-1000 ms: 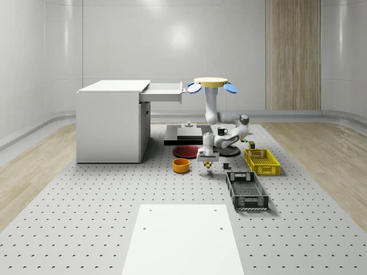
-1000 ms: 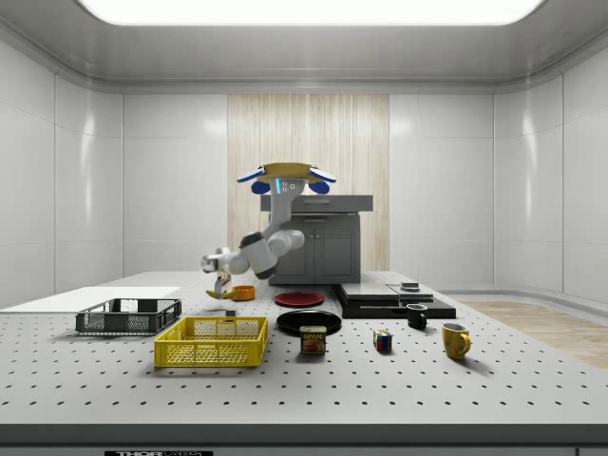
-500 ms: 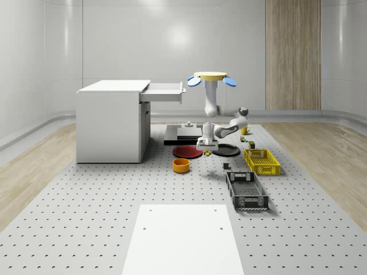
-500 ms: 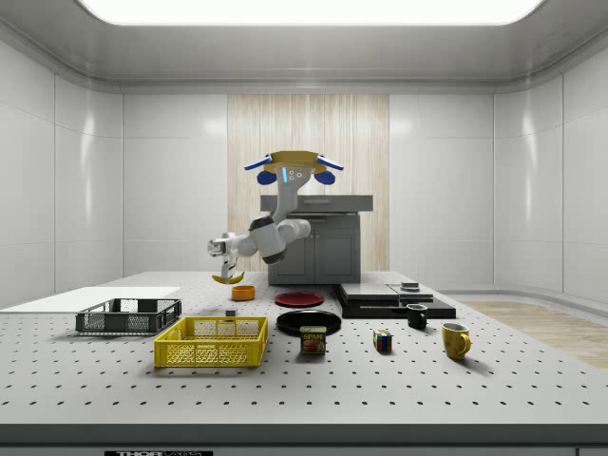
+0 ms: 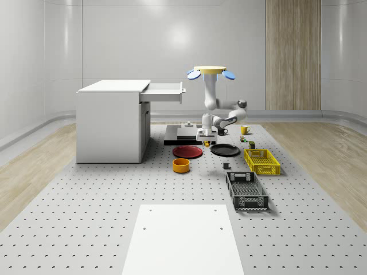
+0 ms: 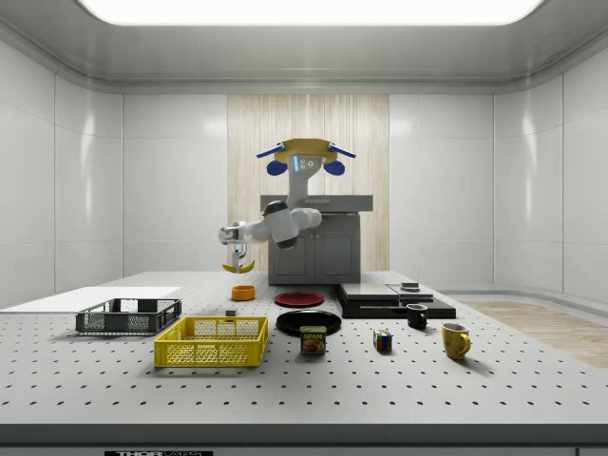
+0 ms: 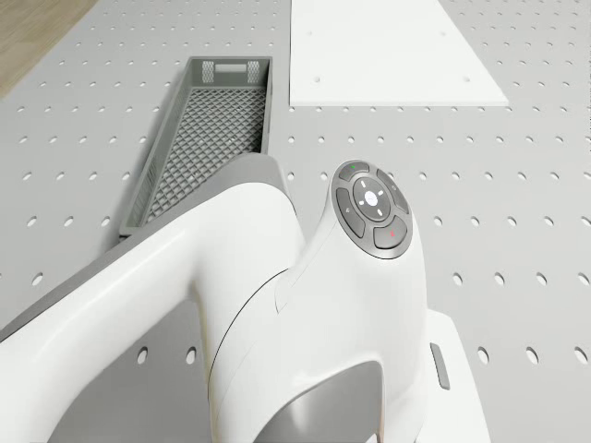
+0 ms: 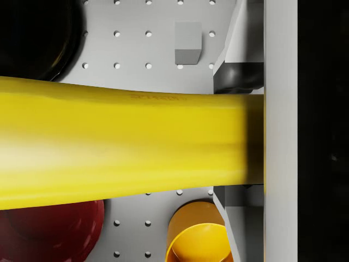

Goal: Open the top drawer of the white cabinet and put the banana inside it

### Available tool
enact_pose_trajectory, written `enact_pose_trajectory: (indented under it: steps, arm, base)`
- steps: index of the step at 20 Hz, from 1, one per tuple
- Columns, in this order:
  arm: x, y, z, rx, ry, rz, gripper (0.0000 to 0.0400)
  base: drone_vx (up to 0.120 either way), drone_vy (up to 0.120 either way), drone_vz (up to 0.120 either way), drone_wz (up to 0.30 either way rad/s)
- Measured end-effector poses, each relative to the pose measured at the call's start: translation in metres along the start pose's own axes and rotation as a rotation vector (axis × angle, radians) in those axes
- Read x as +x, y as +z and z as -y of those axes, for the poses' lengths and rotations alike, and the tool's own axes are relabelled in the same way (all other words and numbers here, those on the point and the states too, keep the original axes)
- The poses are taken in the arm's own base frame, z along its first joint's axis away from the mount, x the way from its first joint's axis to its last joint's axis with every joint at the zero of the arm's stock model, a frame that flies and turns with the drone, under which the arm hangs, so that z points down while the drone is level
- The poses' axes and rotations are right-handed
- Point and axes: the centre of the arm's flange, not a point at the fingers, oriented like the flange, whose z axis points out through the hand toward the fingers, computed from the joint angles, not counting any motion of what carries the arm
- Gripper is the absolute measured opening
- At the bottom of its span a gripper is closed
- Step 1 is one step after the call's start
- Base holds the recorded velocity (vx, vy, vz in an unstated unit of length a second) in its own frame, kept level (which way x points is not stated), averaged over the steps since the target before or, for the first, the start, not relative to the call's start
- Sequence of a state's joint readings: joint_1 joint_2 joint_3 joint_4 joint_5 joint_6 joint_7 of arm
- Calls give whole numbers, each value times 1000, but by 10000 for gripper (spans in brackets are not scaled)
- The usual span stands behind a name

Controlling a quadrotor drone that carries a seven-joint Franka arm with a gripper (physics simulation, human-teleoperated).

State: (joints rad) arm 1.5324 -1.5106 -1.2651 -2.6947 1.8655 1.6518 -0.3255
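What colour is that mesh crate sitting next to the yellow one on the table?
Dark grey crate, clearest in the whole-scene view.

Banana (image 6: 237, 269) above table

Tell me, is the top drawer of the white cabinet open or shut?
Open. The top drawer sticks out from the white cabinet toward the drone.

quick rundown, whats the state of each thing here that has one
top drawer: pulled open
banana: held in the air, clear of the table
gripper: shut on the banana
drone: hovering above the table
grey basket: empty
yellow basket: empty
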Motion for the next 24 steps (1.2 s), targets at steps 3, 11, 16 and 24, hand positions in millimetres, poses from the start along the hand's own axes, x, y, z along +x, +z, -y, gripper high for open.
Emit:
enact_pose_trajectory:
  steps: [3,11,16,24]
  arm:
    - [0,0,0,0,0,0,200]
    - [0,0,0,0,-1,0,200]
    - [0,0,0,0,-1,0,200]
    - [0,0,0,0,-1,0,200]
  base:
    - [-120,0,120,0]
    - [-120,0,120,0]
    - [-120,0,120,0]
    - [-120,0,120,0]
